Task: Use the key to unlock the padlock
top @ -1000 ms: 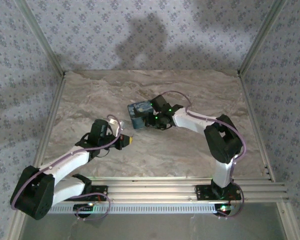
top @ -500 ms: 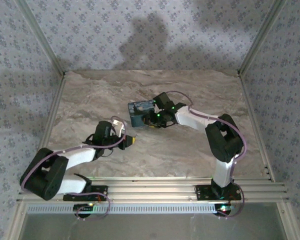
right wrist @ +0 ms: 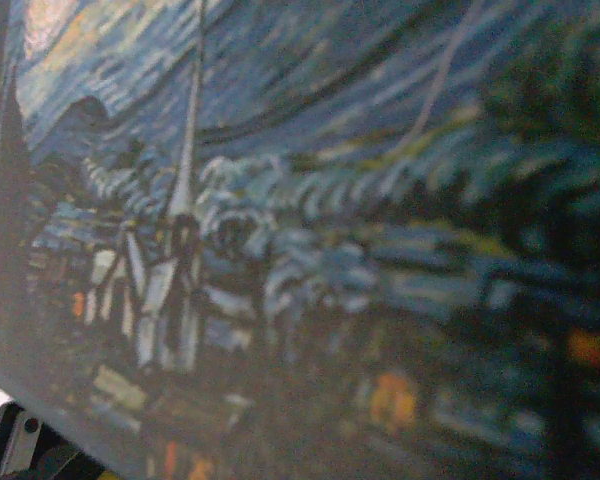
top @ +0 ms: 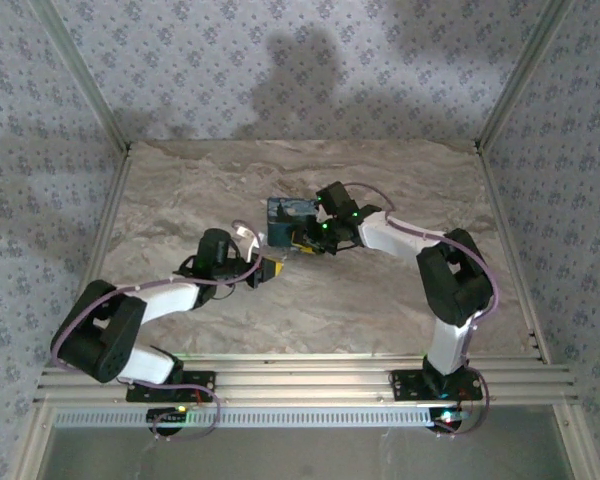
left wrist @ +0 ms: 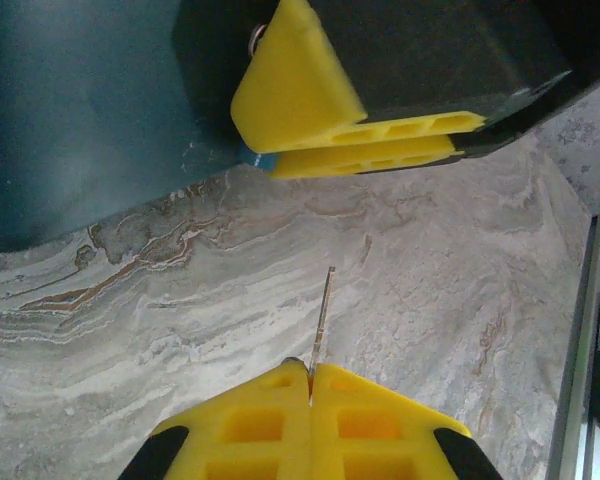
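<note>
Marble table point(top: 180, 180) takes up most of the top view, both arms reaching into the middle. There's a chunky blue box just past centre, with a Starry Night sort of print on it. The right wrist cam is jammed so close it's a blurry smear of paint point(right wrist: 310, 220), and I can't make out the shackle or keyhole anywhere. The right gripper point(top: 305, 238) is tight up against it, fingers nearly together with a blue sliver pinched at the tips point(left wrist: 265, 150) — looks like it has hold of the lock. The left gripper point(top: 270, 268) sits just beside it, clamped fully shut point(left wrist: 310, 385) on the key point(left wrist: 322, 320) — only the thin blade pokes out, pointing at the lock, not touching it.
</note>
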